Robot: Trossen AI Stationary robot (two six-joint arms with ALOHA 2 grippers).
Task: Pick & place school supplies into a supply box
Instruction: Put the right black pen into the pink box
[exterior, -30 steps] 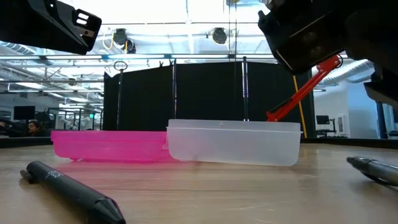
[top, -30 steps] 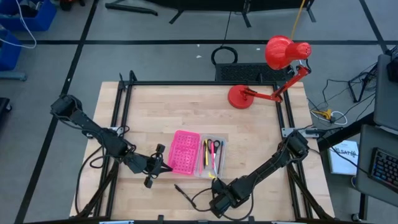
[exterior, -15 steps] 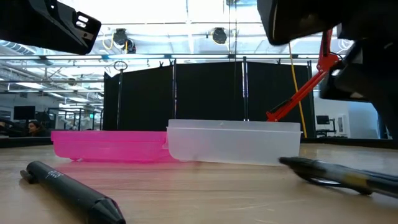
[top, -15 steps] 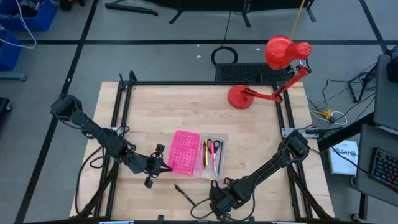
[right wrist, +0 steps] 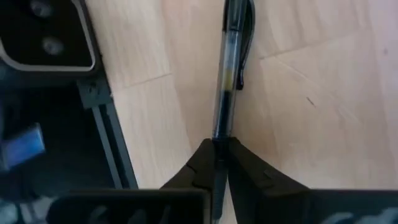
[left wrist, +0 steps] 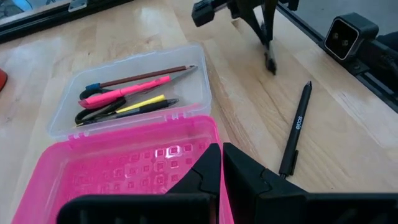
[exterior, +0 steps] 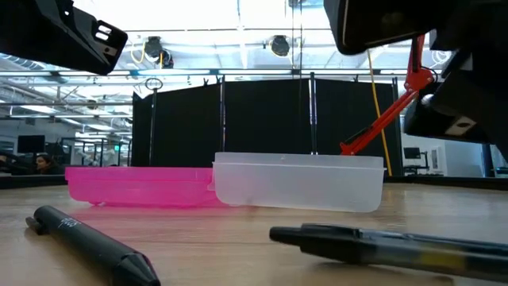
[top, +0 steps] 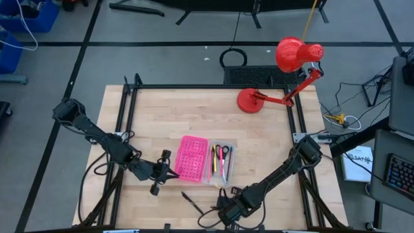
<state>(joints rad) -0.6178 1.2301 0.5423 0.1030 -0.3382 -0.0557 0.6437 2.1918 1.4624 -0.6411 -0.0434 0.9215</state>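
The right end effector [right wrist: 219,163] was at the front edge of the worktop [top: 168,116], fingers pinched fully together on the end of a clear-barrel pen [right wrist: 230,68]. The pen stuck out fwd from between the fingertips, just above the wood; in the low view it lay level across the foreground [exterior: 381,245].

The left end effector [left wrist: 222,163] hovered beside the pink lid [top: 191,157], fingers closed w/ nothing between them.

The supply box sat mid-worktop: clear tray [top: 221,163] w/ the pink lid attached and laid open flat beside it. Inside the tray: a pink pen [left wrist: 127,91], a brown pencil [left wrist: 146,76], a yellow pen [left wrist: 148,102] and black-handled scissors [left wrist: 93,113].

A black pen [top: 189,200] lay loose on the worktop near the front, between the two end effectors, apart from the box. A red desk lamp [top: 284,71] stood at the far right corner.
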